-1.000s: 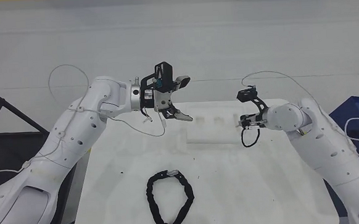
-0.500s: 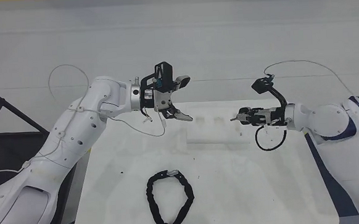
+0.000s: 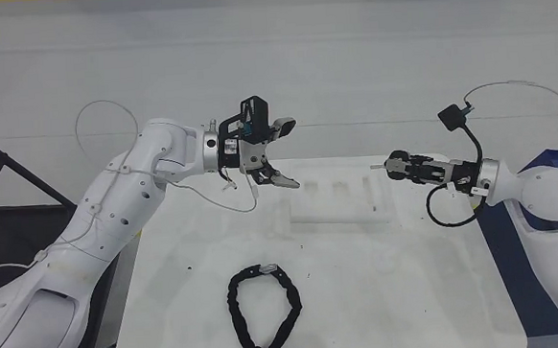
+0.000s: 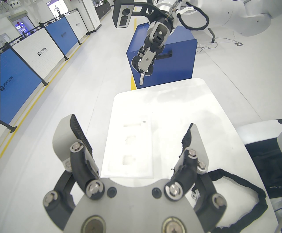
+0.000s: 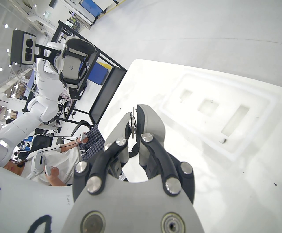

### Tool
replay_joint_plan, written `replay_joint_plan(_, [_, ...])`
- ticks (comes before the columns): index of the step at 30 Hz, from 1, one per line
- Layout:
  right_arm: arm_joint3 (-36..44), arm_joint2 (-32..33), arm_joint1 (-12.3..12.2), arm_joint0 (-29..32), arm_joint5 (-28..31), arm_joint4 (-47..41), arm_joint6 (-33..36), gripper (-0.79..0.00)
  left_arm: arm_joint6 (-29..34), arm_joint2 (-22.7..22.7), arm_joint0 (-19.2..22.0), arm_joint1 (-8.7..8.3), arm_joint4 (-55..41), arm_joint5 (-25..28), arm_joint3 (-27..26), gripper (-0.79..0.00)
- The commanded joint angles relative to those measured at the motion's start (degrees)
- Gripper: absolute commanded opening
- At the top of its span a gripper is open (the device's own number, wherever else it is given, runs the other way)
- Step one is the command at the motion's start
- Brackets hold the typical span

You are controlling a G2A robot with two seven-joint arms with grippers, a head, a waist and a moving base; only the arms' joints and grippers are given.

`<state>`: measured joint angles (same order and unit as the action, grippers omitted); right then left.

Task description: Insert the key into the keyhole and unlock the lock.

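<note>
The right fingers (image 5: 152, 125) are pinched narrow on the key (image 4: 142, 78), held in the air above the far edge of the surface (image 3: 411, 291), near the right end of the foam tray (image 3: 343, 204), with its blade pointing toward the left arm. The left fingers (image 4: 64, 134) are spread wide with nothing between them, above the far left of the surface. The chain lock (image 3: 263, 309) lies looped on the near part, well apart from both.
</note>
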<state>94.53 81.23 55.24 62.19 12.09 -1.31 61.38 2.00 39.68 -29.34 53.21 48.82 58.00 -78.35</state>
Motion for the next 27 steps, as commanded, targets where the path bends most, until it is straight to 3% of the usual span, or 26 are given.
replay_joint_plan(1, [0.01, -0.02, 0.0, -0.02, 0.0, 0.06, 0.03, -0.785, 0.0, 0.0, 0.0, 0.0, -0.02, 0.0, 0.0, 0.0])
replay_joint_plan(16, [0.01, -0.02, 0.0, -0.02, 0.0, 0.06, 0.03, -0.785, 1.46, 0.42, -0.92, -0.1, 0.52, -1.67, -0.99, 0.0])
replay_joint_plan(20, [0.01, -0.02, 0.0, -0.02, 0.0, 0.06, 0.03, -0.785, 3.76, 1.05, -3.34, -0.57, 0.82, -1.31, -1.07, 0.0])
replay_joint_plan(27, [0.01, -0.02, 0.0, -0.02, 0.0, 0.06, 0.03, -0.785, -1.18, 1.01, -9.84, -1.78, 7.12, 0.0, -1.21, 0.0])
